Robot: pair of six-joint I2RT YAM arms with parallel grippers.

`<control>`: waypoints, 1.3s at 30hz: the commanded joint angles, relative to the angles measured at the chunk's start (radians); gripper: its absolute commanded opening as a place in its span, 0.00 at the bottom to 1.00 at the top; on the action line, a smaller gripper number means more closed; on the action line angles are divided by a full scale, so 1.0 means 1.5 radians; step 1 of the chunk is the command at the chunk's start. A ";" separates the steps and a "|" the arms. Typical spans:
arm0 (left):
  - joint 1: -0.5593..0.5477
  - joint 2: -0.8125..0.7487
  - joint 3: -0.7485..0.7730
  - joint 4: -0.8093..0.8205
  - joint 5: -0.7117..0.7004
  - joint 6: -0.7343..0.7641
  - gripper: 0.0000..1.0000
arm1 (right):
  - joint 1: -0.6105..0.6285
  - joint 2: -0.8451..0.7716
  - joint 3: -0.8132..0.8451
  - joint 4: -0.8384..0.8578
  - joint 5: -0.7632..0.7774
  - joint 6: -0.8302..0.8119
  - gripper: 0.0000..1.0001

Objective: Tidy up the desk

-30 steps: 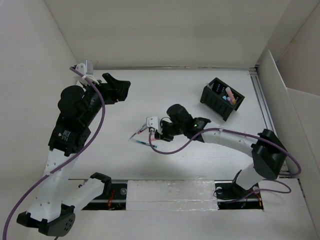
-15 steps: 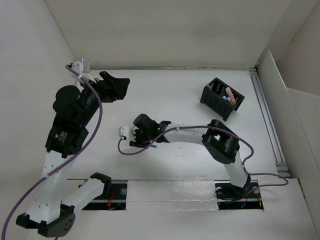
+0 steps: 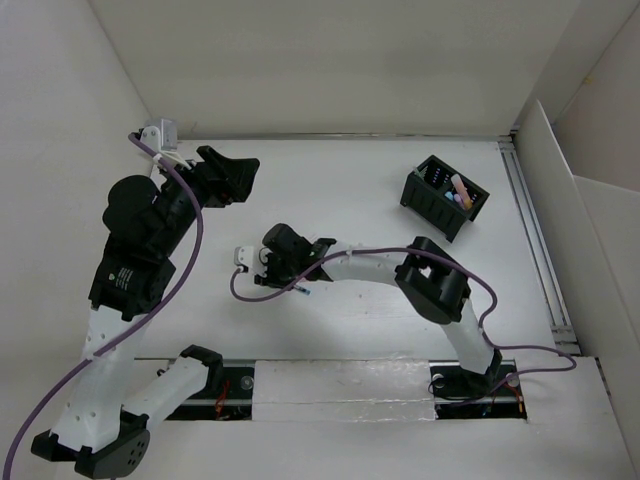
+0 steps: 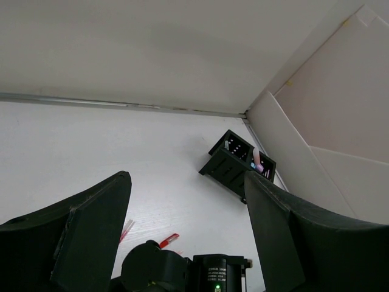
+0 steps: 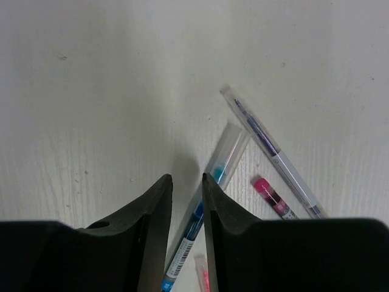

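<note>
White surface (image 3: 350,190) spans the floor between panel walls (image 3: 300,70). Near its middle, the right jaws stand a narrow gap apart over a blue pen (image 5: 222,161), which lies beside a pink pen (image 5: 270,198) and a clear pen (image 5: 273,155). The left jaws gape wide above the far-left corner. A black organizer (image 3: 445,197) sits toward the far-right corner.

Pens and an organizer.
Four pens lie close together: a blue pen (image 5: 228,152) with a clear cap, a purple pen (image 5: 270,149) tilted beside it, a pink pen (image 5: 270,198) between the two, and another pink pen. A black slotted organizer (image 3: 445,197) stands well apart at the far right, holding a pink item (image 3: 460,186) and something blue.
</note>
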 commanded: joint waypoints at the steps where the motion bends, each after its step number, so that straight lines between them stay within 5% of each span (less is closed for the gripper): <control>1: -0.003 -0.011 -0.006 0.038 0.008 0.007 0.71 | -0.006 -0.030 0.018 0.010 0.003 0.008 0.32; 25: -0.003 0.006 -0.012 0.047 0.005 0.013 0.71 | -0.036 0.045 0.051 0.000 -0.042 0.019 0.36; 35: -0.003 0.011 -0.015 0.055 0.002 0.010 0.71 | -0.024 -0.041 -0.045 0.015 -0.035 0.012 0.00; 39: -0.003 0.012 -0.016 0.057 0.002 0.010 0.71 | -0.024 -0.099 -0.058 0.021 -0.072 0.008 0.00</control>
